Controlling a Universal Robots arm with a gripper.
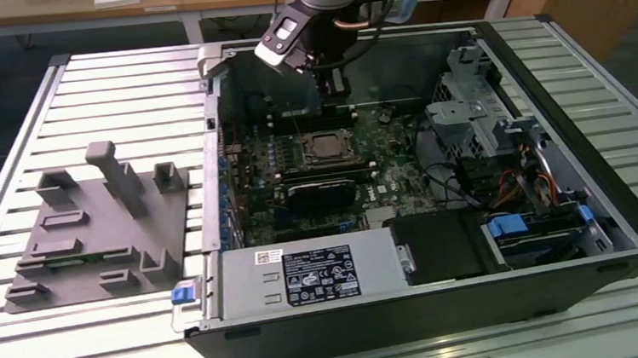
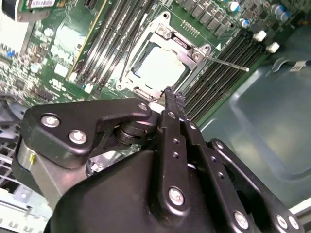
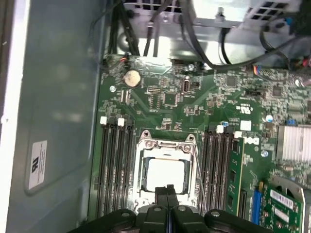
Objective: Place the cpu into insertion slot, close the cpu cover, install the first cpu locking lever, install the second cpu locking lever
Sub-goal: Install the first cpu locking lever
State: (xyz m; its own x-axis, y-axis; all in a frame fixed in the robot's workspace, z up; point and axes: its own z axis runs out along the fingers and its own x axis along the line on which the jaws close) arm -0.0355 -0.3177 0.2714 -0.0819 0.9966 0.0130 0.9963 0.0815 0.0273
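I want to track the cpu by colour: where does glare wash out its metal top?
First wrist view: the cpu glares near white. Second wrist view: it is pale with glare. Exterior view: no glare, it looks dull inside the shaded case, while the table slats gleam.

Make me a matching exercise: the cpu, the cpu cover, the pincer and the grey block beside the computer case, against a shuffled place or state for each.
1. cpu
2. cpu cover
3. pincer
4. grey block

A. shut, empty, above the motherboard
B. on the slatted table, at the exterior view's left of the case
C. pale square inside the frame's window
D. metal frame down around the chip

Pairs: 1-C, 2-D, 3-A, 4-B
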